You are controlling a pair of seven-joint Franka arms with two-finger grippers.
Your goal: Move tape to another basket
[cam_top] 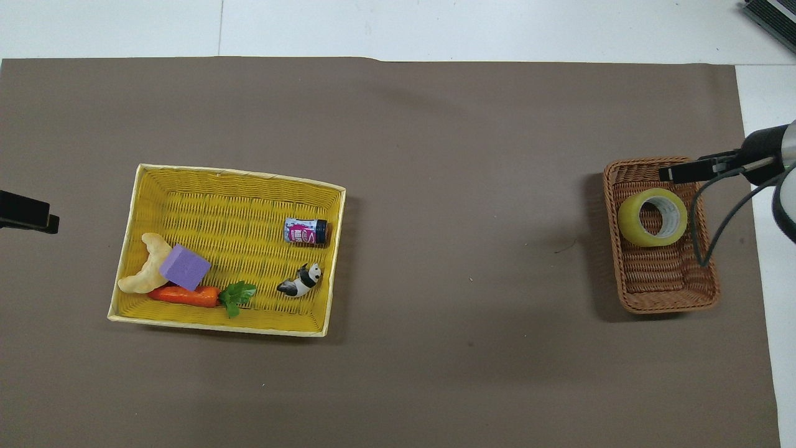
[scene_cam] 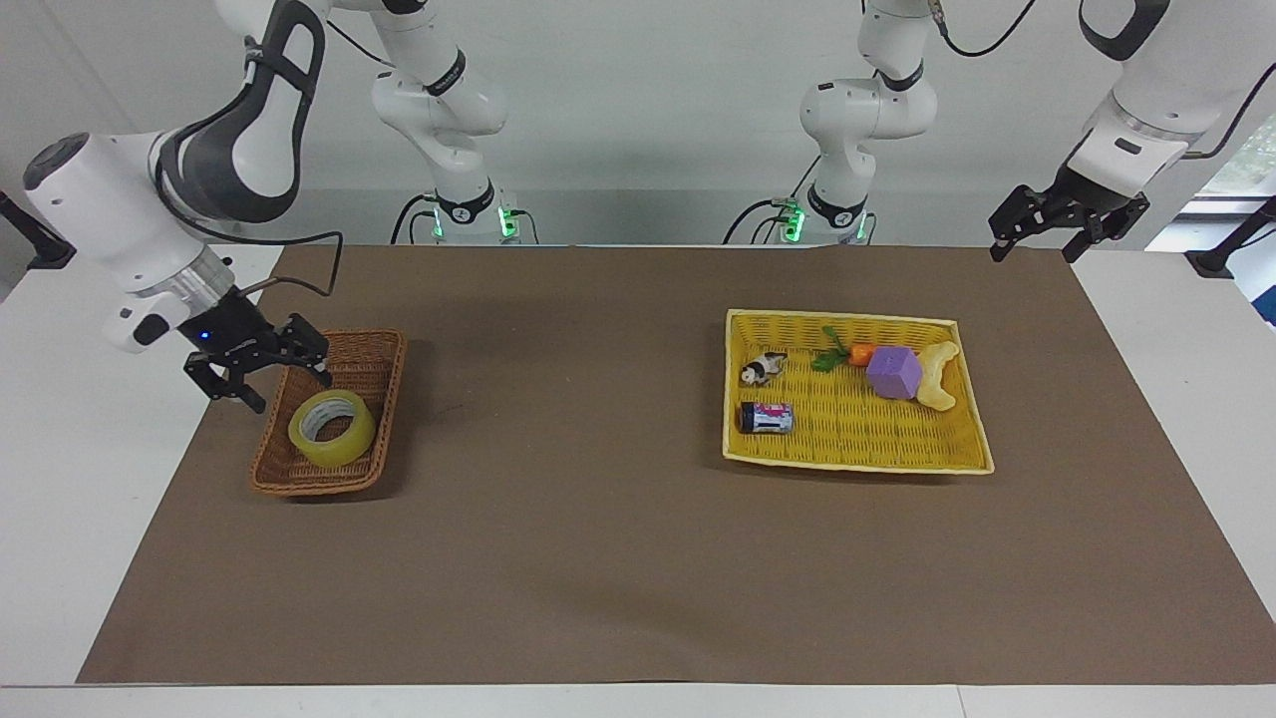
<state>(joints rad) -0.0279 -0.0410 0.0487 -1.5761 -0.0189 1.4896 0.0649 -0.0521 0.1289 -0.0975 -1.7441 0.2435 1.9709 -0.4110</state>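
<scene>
Tape (scene_cam: pixel 332 428): lying tilted inside the brown wicker basket (scene_cam: pixel 374 351), its ring opening facing up; nothing is gripping it.
Brown wicker basket: sitting on the brown mat (scene_cam: pixel 598 558) at the right arm's end of the table; the tape is resting in the half of this basket farther from the robots.
Right gripper (scene_cam: pixel 267 374): hanging above the basket's outer rim, at the part farther from the robots, with its jaws spread wide and holding nothing.
Tape against the right gripper: the tape is lying below the gripper and just beside it, clear of both fingers (scene_cam: pixel 321 374); a gap is showing between the fingertips and the top of the roll.
Left gripper (scene_cam: pixel 1033 242): waiting up in the air with its jaws spread, over the mat's edge at the left arm's end of the table, well apart from the basket.
Yellow tray (scene_cam: pixel 857 457): lying on the mat well apart from the basket, toward the left arm's end of the table.
Tray contents: a small can (scene_cam: pixel 766 418), a panda figure (scene_cam: pixel 763 369), a carrot (scene_cam: pixel 845 354), a purple block (scene_cam: pixel 894 372) and a pale curved piece (scene_cam: pixel 940 377) are lying inside it.
</scene>
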